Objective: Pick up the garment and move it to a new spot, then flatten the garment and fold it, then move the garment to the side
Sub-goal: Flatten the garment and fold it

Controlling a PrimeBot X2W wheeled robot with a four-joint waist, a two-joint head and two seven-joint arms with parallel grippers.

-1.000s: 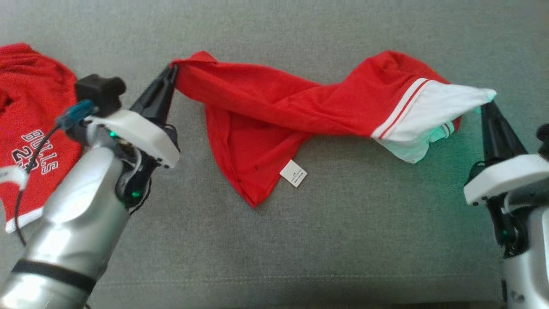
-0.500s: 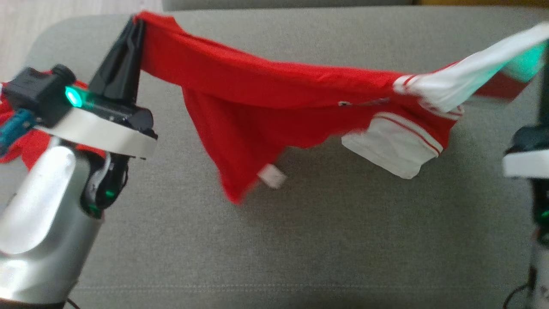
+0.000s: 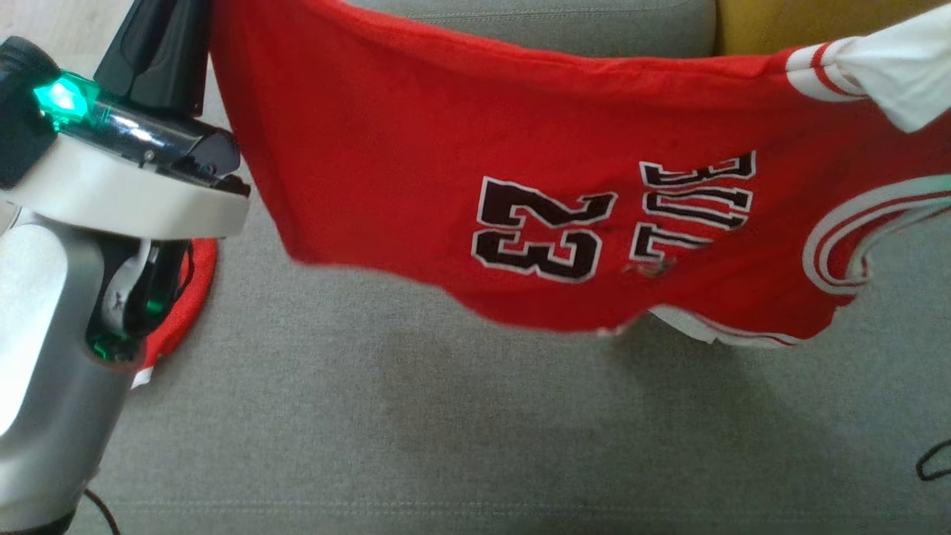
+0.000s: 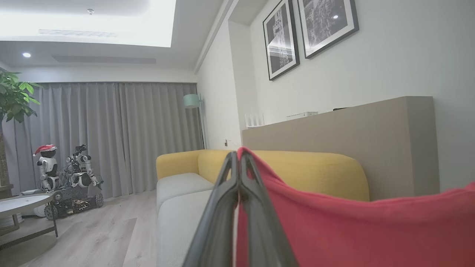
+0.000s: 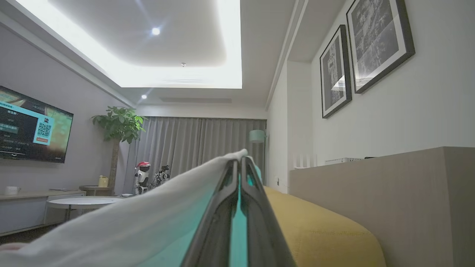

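The red garment [image 3: 416,148] is hanging stretched above the grey sofa [image 3: 371,431], with the left gripper [image 4: 238,163] pinching its red edge and the right gripper [image 5: 240,165] pinching its white edge, both closed tight.

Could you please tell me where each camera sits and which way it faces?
Head view: on the head, looking down at the grey seat and hanging jersey; left tool and forearm show at left.
Left wrist view: on the left wrist, facing across the room along its shut tool, which pinches red cloth.
Right wrist view: on the right wrist, facing along the right tool, shut on the jersey's white part.
Both wrist views share the yellow sofa back and framed pictures.
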